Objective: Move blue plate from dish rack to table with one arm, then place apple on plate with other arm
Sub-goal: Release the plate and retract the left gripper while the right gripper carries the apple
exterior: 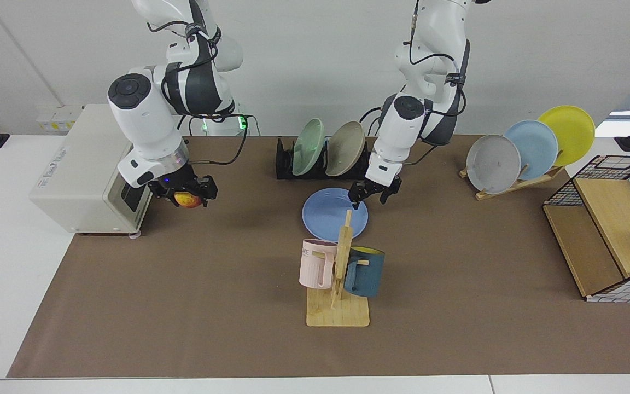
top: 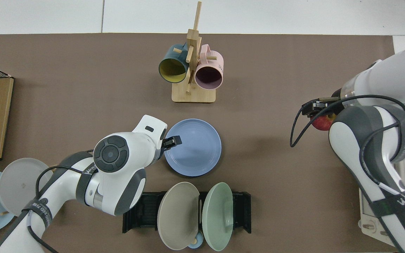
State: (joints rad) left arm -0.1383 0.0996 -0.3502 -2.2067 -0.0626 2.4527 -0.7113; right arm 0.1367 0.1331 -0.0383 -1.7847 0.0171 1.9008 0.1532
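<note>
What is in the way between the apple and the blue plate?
Nothing visible. The right gripper holds the apple above bare brown mat, and only mat lies between it and the blue plate. The left gripper hangs open at the plate's far edge; the mug stand is beside the path.

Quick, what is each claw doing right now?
Left claw: open, just above the edge of the blue plate, holding nothing.
Right claw: closed on the apple, held above the table.
</note>
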